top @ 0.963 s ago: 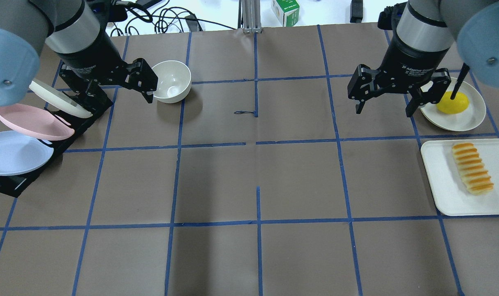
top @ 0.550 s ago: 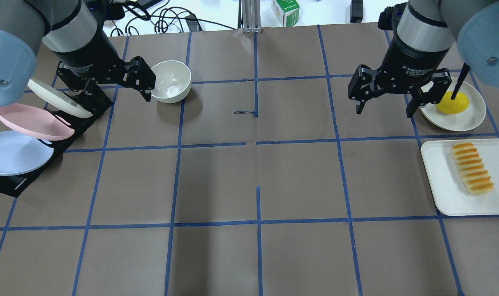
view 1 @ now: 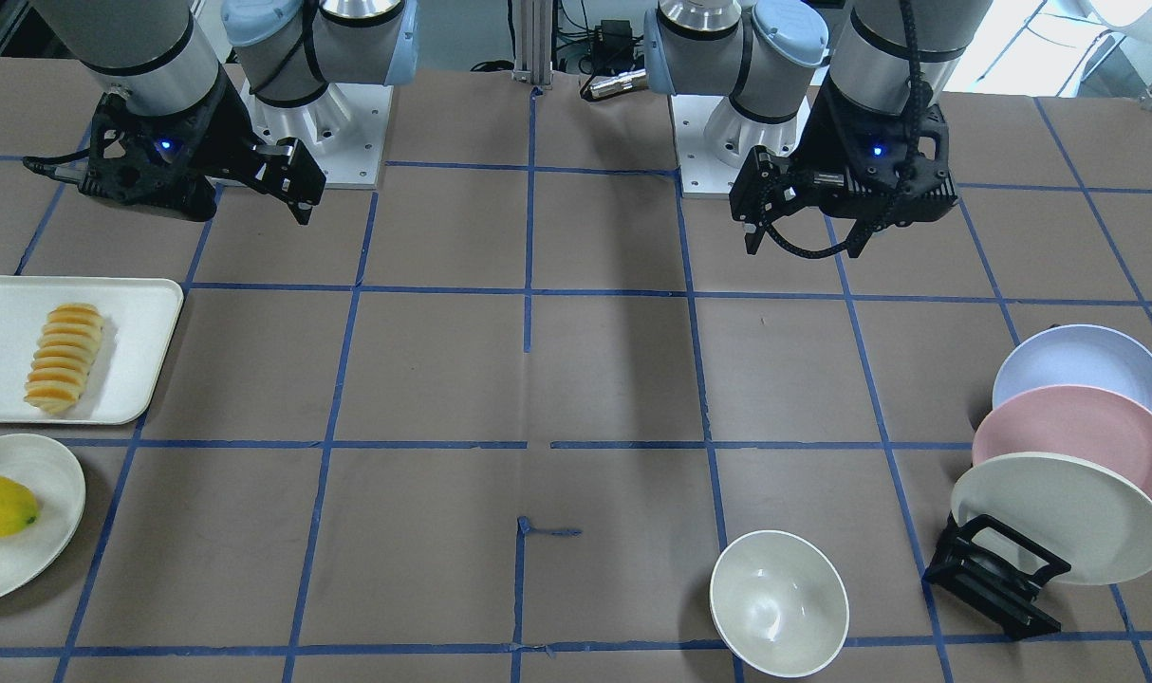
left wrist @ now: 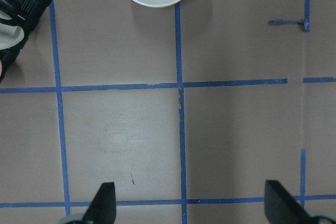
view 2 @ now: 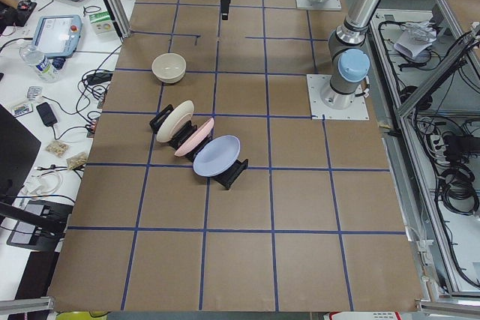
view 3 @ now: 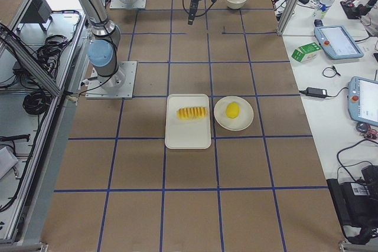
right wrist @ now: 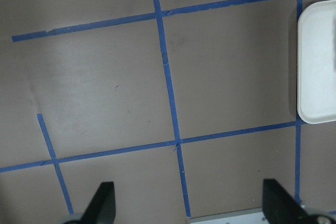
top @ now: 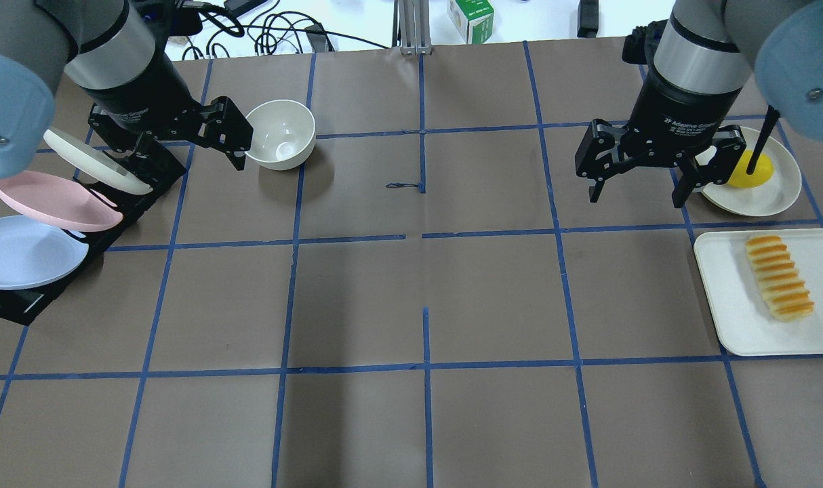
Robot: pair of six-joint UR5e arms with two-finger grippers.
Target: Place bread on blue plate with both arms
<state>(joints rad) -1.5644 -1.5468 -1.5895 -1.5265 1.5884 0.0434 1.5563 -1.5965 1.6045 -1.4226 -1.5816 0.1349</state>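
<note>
Two pincers hang spread and empty above the tabletop (top: pixel 357 305), my left pincer (view 1: pixel 804 249) near the white bowl (top: pixel 283 132), my right pincer (top: pixel 635 198) near the lemon (top: pixel 757 175). I see the bread (top: pixel 779 276) lying on the white tray (top: pixel 723 298), well apart from the blue plate (top: pixel 18 251) leaning in the black rack (top: pixel 15 306).

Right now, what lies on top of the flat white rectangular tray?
Only the ridged orange-golden bread loaf lies on the tray. The rest of its surface shows bare white. The patch directly under the loaf is covered.
</note>
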